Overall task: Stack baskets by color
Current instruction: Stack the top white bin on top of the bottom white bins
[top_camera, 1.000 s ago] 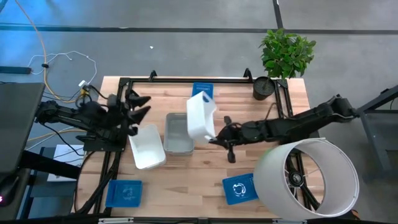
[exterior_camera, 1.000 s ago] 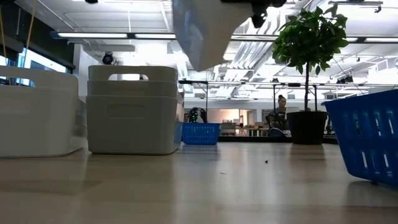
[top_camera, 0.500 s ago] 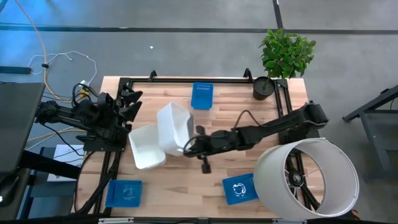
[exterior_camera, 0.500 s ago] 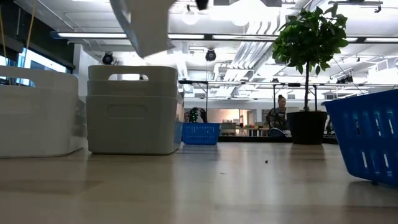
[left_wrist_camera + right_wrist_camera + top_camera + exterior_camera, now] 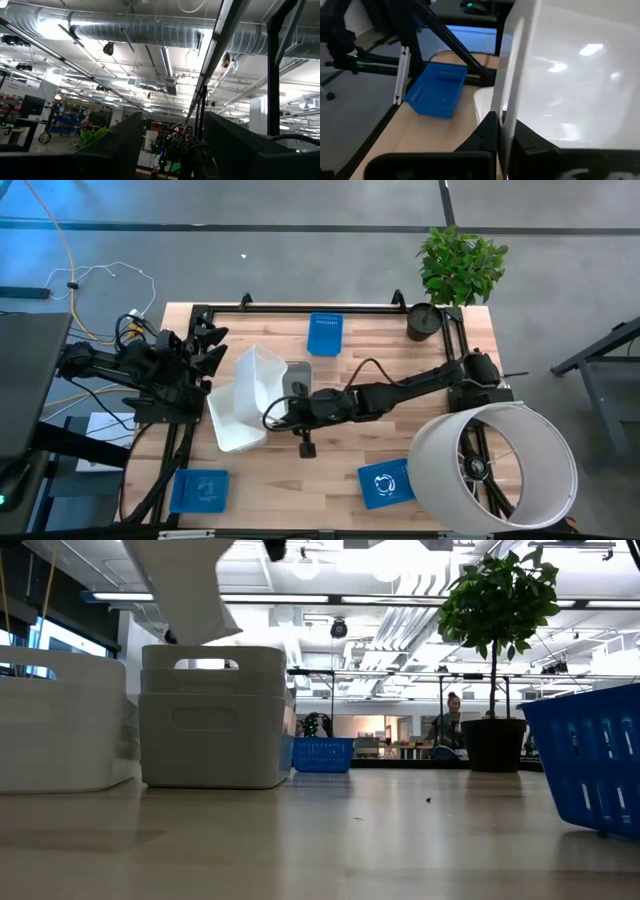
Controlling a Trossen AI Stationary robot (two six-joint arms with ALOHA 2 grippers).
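Observation:
My right gripper (image 5: 276,413) reaches across the table's middle, shut on a white basket (image 5: 256,378). That basket hangs tilted in the air, high in the low view (image 5: 185,585). Under its left part a second white basket (image 5: 230,428) rests flat on the table (image 5: 400,430). Just to the right of it the grey baskets (image 5: 213,715) stand nested, mostly covered by my arm from above (image 5: 298,372). My left gripper (image 5: 214,344) waits open at the table's left edge, pointing upward, its fingers (image 5: 125,142) apart against the ceiling. My right gripper pinches one side wall of the white basket at its rim (image 5: 506,107), one finger (image 5: 487,132) on each face of the wall. The fingers come nearly level from the table's right. The basket stands on edge beyond them, lifted clear of the table.
Blue baskets lie at the far middle (image 5: 325,333), the near left corner (image 5: 200,490) and the near right (image 5: 385,483). A big white cylinder (image 5: 495,470) fills the near right corner. A potted plant (image 5: 428,320) stands at the far right.
My right gripper has travelled toward the table's left edge with the white basket, from over the grey baskets to over the white basket on the table. The held basket stays tilted and clear. My left gripper has tipped a little further upward.

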